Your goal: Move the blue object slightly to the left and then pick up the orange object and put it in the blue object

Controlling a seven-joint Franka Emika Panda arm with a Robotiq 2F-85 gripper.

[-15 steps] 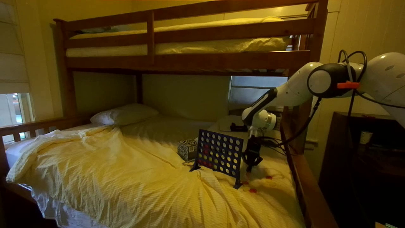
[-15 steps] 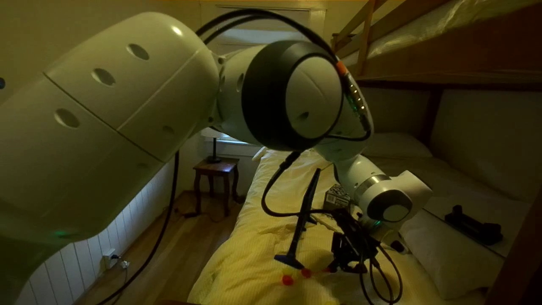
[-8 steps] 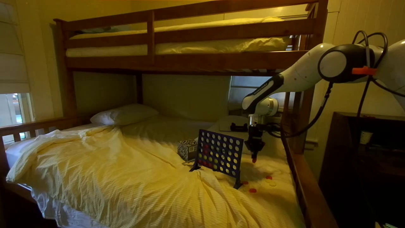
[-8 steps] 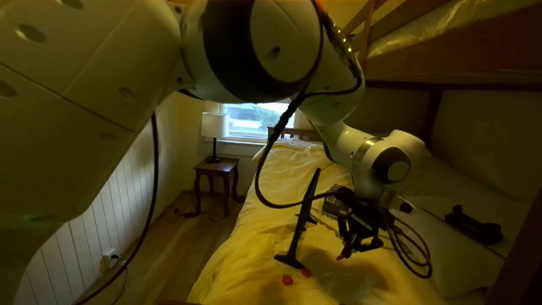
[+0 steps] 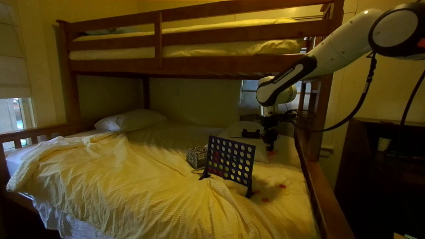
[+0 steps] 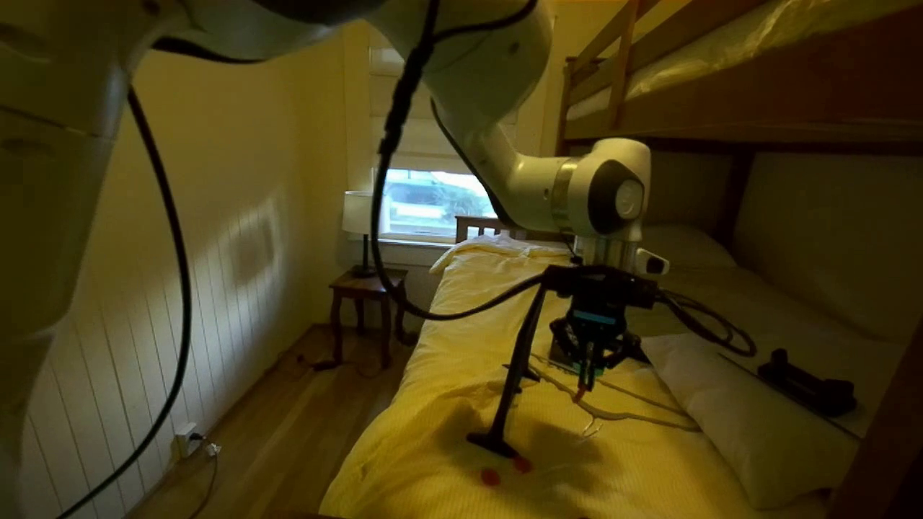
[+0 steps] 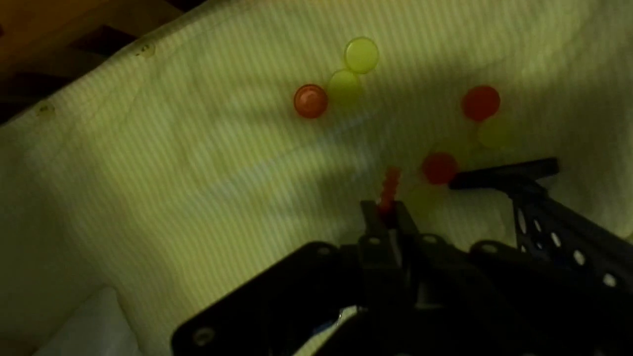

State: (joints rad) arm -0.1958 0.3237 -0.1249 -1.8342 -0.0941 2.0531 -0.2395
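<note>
With narrowed claw (image 7: 385,208), pinches orange-red disc (image 7: 390,182) between fingertips (image 7: 371,217). Hangs above yellow bedding (image 7: 237,207), apart from dark blue game grid (image 5: 231,161) standing upright to one side of claw. Below claw, shows loose orange-red and yellow discs (image 7: 439,168).

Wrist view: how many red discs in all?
4: a red disc held in the gripper; three on the striped bedding: the leftmost disc, another disc by the game grid's foot, a third disc above that in the picture. The gripper may hide more.
</note>
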